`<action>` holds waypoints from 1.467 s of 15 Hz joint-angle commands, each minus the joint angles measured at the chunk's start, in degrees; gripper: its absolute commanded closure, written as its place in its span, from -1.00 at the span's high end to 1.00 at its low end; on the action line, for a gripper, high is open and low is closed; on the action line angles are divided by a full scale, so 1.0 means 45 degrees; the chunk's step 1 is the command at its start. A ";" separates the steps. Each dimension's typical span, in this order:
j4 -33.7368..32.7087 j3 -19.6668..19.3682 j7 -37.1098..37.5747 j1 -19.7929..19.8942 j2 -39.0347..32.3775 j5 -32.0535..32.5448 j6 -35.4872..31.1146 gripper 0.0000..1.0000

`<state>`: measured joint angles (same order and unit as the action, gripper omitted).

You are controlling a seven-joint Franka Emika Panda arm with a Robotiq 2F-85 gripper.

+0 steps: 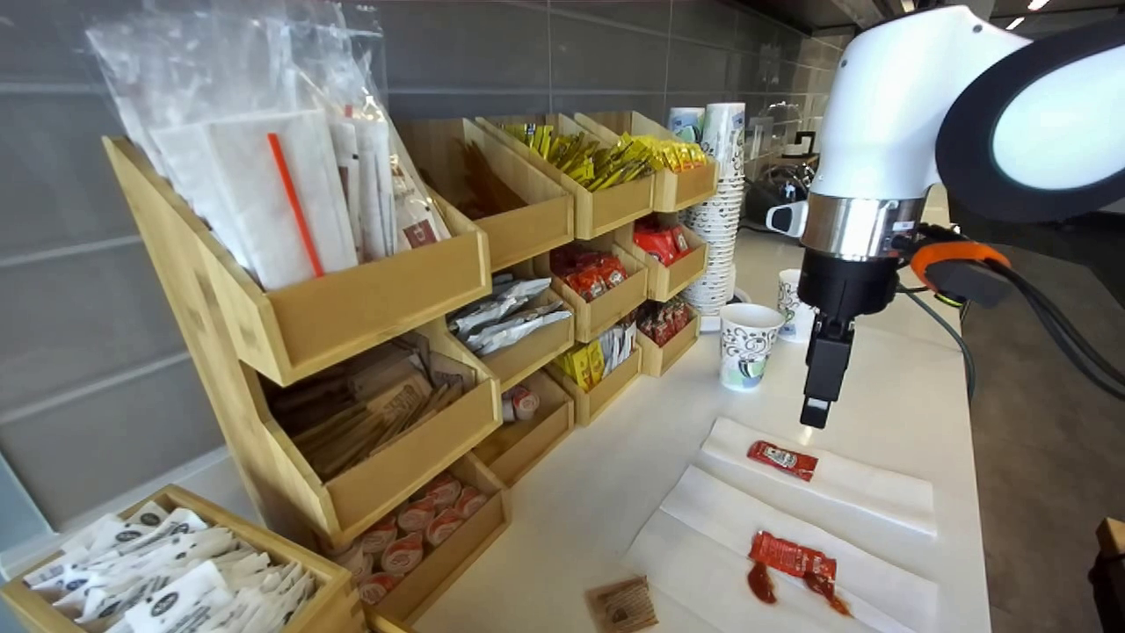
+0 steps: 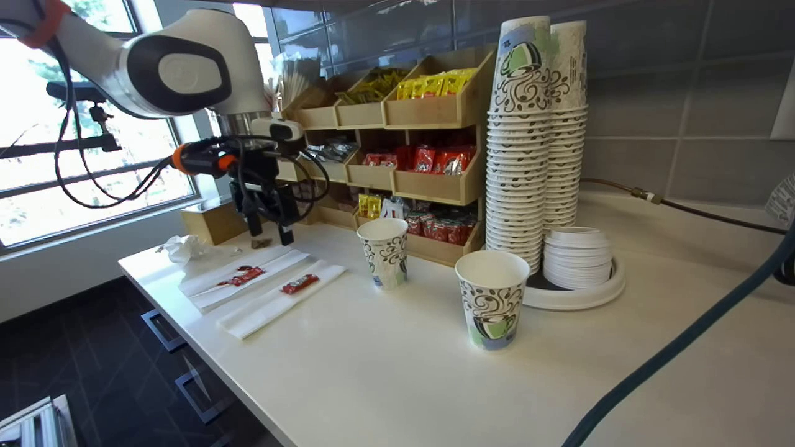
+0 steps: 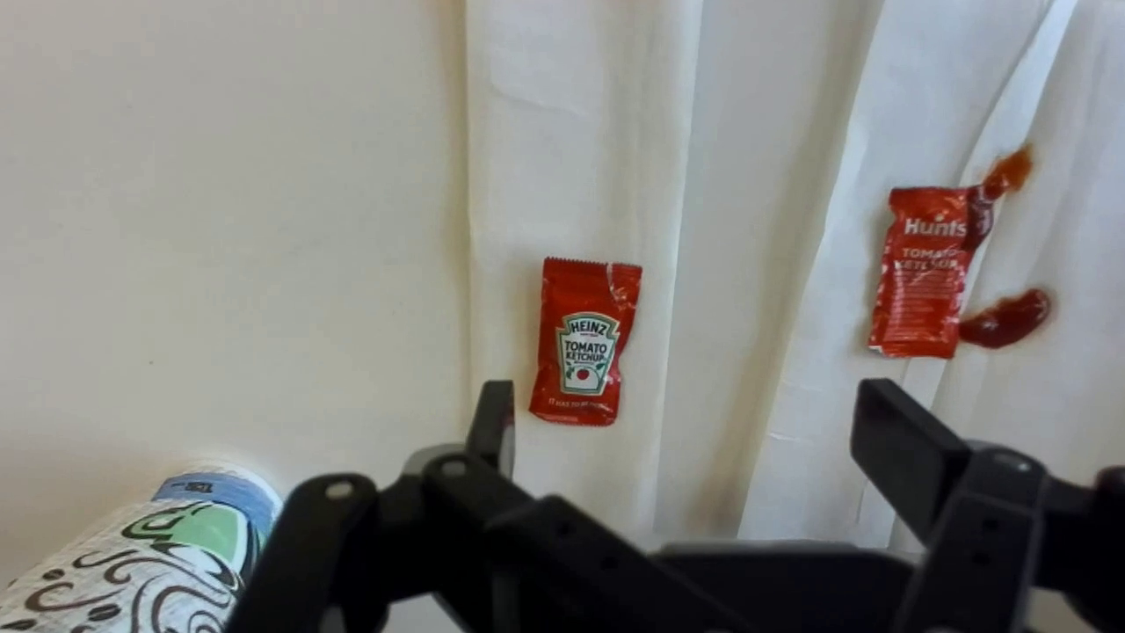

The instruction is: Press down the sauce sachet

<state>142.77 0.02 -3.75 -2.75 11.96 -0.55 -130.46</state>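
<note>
One napkin [image 3: 576, 158] bears a Heinz sachet [image 3: 584, 345] inside its edges, with room below the wide-spread gripper [image 3: 687, 426].

This looks like a communal kitchen or coffee counter. A tiered light-wooden rack [image 1: 395, 303] (small yellow sachets [image 2: 435, 85] fill some bins) stands beside tall stacks of swirl-patterned white paper cups [image 2: 518, 155] on a smooth white countertop [image 2: 385, 366].

Daylight is admitted through the window [image 2: 37, 167], which is overexposed in an exterior view; glare is reflected by the wall tiles [image 2: 354, 34]. In the wrist view, soft shadows are cast beside the paper napkins [image 3: 580, 176]; the gripper [image 3: 685, 431] is rendered dark and slightly blurred.
</note>
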 commanded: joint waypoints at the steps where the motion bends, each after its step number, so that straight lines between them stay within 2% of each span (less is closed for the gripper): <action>1: -0.0045 0.0112 0.0282 0.0173 -0.0609 0.0221 -0.0796 0.46; 11: -0.0054 0.0205 0.1773 0.0248 -0.1773 0.0788 -0.2021 -0.95; 22: -0.0089 0.0106 0.2961 0.0267 -0.2579 0.1271 -0.2874 -1.00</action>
<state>142.73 0.07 7.37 -2.18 1.67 3.45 -141.79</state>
